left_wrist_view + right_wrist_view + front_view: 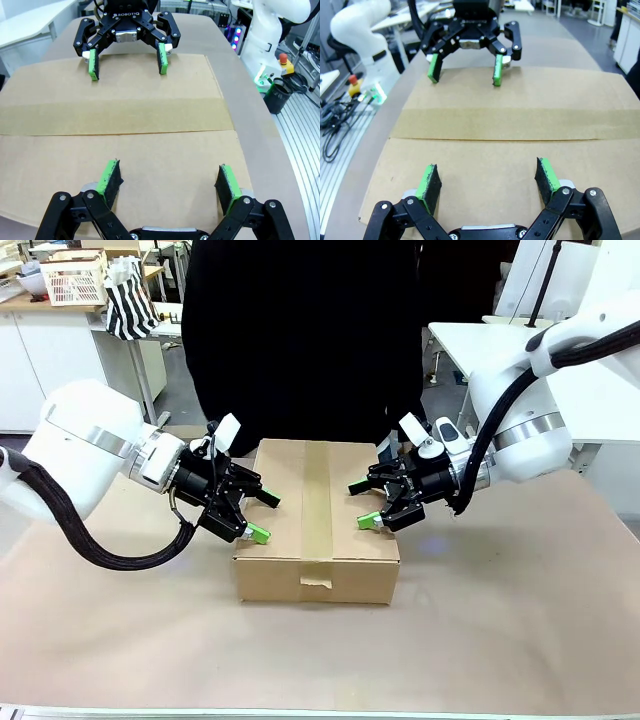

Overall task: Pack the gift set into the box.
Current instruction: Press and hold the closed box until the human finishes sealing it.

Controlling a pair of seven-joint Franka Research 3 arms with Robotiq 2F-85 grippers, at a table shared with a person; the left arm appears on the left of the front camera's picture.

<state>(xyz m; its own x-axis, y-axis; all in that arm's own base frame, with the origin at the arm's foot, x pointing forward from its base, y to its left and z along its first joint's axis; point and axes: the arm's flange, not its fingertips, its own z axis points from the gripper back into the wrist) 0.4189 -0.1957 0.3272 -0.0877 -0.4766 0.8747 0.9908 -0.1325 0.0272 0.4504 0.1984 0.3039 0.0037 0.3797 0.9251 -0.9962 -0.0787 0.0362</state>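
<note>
Left claw (258, 516) spread wide over the left edge of the box (318, 522), right claw (366, 504) spread over its right edge, closed taped box at the middle of the counter (520, 620), person (300, 340) standing at the far side.

Box (317, 502): matt brown corrugated cardboard, flaps flat, smooth tan tape (318, 495) along centre seam, slightly darker than the board. Surface (520, 620): covered in dull beige paper-like sheet. Left pincer (258, 517) and right pincer (367, 503): black hard plastic or metal links, faint sheen; pads matt green, rubbery. Arm shells glossy white.
</note>
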